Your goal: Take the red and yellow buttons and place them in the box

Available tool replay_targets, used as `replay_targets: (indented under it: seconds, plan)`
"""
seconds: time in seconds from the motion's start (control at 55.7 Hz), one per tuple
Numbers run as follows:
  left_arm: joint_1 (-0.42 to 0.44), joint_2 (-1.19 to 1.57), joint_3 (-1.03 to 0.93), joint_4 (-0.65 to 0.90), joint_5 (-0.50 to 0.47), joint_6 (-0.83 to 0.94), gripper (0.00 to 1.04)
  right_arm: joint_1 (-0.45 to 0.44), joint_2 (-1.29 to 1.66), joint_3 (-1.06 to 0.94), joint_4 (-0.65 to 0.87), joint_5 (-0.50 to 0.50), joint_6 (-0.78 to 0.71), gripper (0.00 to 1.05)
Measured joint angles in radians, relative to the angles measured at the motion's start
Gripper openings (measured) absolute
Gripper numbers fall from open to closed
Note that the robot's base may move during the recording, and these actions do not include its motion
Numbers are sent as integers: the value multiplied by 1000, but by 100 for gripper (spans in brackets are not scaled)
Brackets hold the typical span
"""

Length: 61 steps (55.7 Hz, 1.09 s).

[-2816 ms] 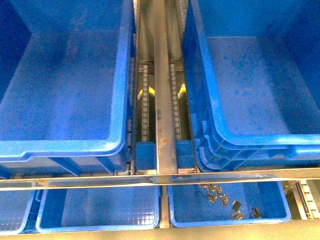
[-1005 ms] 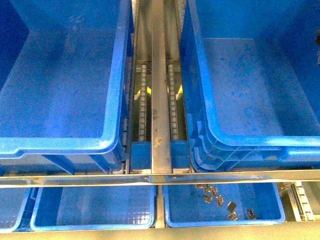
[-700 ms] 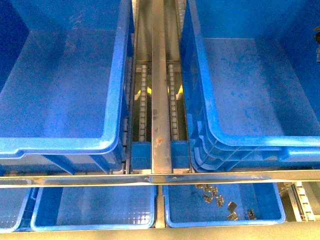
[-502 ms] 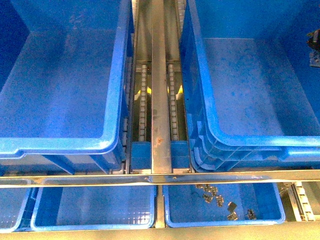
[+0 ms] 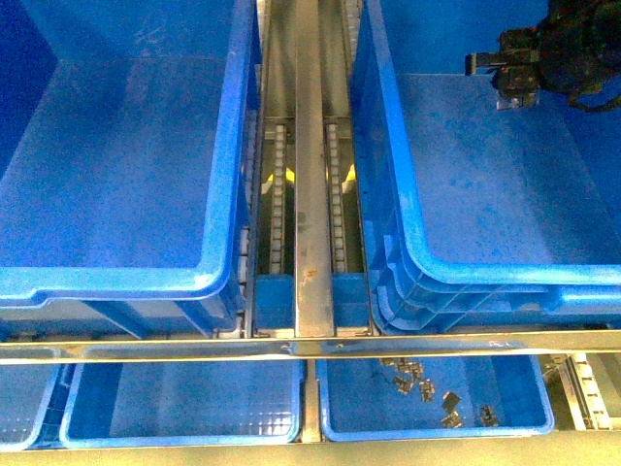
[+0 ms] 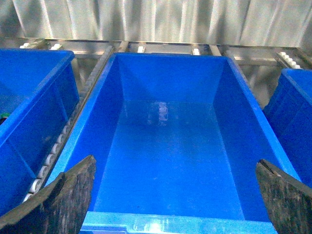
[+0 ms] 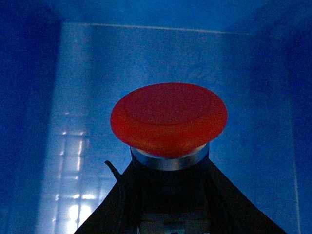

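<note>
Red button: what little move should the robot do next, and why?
Probably open the right end effector to drop the red button. It is clamped there, hanging over the box and its bare floor, so letting go should land it inside.

No text, label, brand, number or sign could be read in any view. The red button had a plain cap. The box and the other crate showed bare blue plastic. The small metal parts at the lower right of the front view were too small to show any marking.
</note>
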Motion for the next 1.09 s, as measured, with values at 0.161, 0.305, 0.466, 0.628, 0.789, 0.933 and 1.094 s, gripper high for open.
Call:
replay_targets:
  seconds: [0.161, 0.305, 0.466, 0.628, 0.789, 0.933, 1.094]
  plan:
    - [0, 0, 0, 0, 0, 0, 97, -3, 157, 207, -87, 45, 1, 26]
    - [0, 0, 0, 0, 0, 0, 97, -3, 252, 344, -139, 63, 5, 26]
    - [0, 0, 0, 0, 0, 0, 97, 3, 301, 410, -196, 42, 6, 36]
    - [0, 0, 0, 0, 0, 0, 97, 8, 312, 413, -194, 22, 6, 60]
    - [0, 0, 0, 0, 0, 0, 97, 6, 234, 288, -93, -18, -11, 90]
    - [0, 0, 0, 0, 0, 0, 97, 4, 3, 11, 39, -113, -3, 99]
    - [0, 0, 0, 0, 0, 0, 97, 17, -329, -349, 174, -169, 71, 99]
